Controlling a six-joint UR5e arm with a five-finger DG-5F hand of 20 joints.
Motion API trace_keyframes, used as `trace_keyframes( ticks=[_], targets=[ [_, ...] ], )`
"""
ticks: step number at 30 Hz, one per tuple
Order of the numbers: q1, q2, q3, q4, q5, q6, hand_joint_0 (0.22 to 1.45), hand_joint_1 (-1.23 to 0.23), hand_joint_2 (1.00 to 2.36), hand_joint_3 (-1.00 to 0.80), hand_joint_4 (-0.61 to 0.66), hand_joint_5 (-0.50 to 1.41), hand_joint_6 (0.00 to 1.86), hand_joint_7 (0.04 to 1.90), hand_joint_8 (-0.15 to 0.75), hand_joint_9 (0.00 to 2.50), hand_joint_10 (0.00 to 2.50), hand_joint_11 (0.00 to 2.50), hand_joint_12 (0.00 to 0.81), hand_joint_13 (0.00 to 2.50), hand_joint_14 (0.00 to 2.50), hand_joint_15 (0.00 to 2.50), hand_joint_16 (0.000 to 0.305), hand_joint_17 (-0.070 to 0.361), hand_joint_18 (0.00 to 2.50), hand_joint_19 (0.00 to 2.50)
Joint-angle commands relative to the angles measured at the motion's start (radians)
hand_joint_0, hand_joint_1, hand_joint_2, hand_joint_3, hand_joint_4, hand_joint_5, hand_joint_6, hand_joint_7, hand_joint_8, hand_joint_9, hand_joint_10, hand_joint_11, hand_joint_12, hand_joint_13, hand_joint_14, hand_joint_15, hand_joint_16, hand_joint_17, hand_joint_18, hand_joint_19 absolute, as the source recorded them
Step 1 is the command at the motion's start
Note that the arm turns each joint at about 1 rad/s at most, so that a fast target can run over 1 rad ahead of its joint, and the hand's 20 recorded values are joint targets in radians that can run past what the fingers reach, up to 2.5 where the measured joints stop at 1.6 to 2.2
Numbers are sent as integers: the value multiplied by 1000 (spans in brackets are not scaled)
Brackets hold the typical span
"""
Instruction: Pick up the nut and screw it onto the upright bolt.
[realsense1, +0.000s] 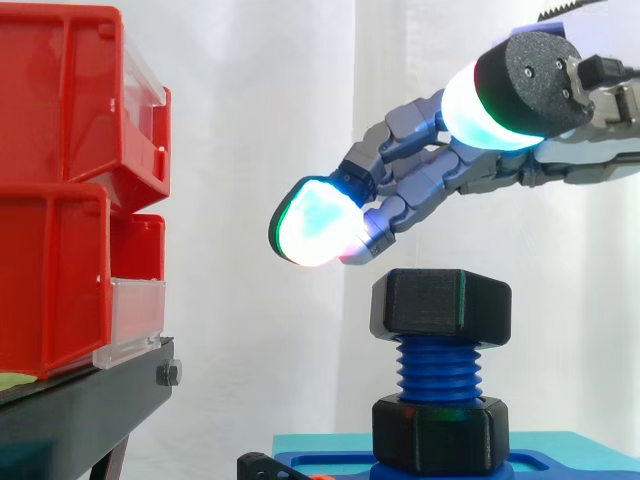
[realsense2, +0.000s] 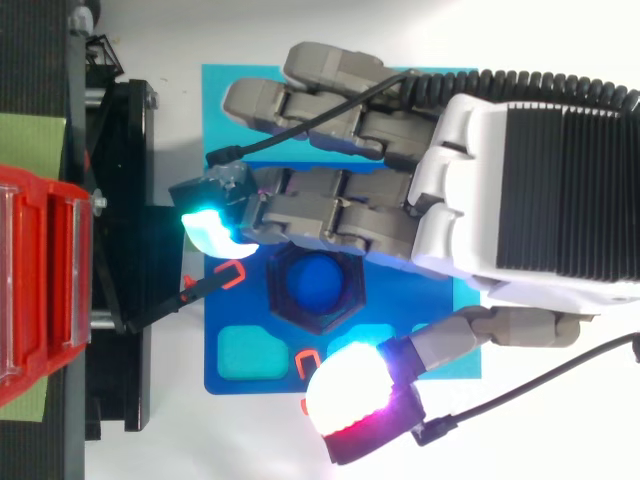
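Closest, poised over the work: hand (realsense2: 520, 170) with fingers (realsense1: 315, 225) loosely extended and spread, clasping nothing, clear air between them and the nut (realsense1: 441, 305), thumb (realsense2: 350, 410) and fingers straddling it, apparently set to drop onto opposite flats. Rests already on the top threads of the upright blue bolt (realsense1: 440, 368), level, well above the black collar (realsense1: 440, 432) at the blue base plate (realsense2: 215, 320), so probably wants turning down rather than lifting. Off to the side: red bins (realsense1: 70, 200) on a black stand (realsense1: 90, 400), white curtain (realsense1: 260, 120) behind.
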Motion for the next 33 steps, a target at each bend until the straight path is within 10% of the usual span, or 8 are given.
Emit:
trace_keyframes(
  ticks=[1,33],
  targets=[
    [0,0,-4,8,1,6,475,-142,1000,-500,102,-211,500,519,157,206,0,0,260,0,0,0,35,79,0,0],
    [-9,0,-6,-21,1,6,494,-199,1000,-500,220,-129,503,921,228,390,0,0,268,84,0,0,32,71,0,0]
  ],
)
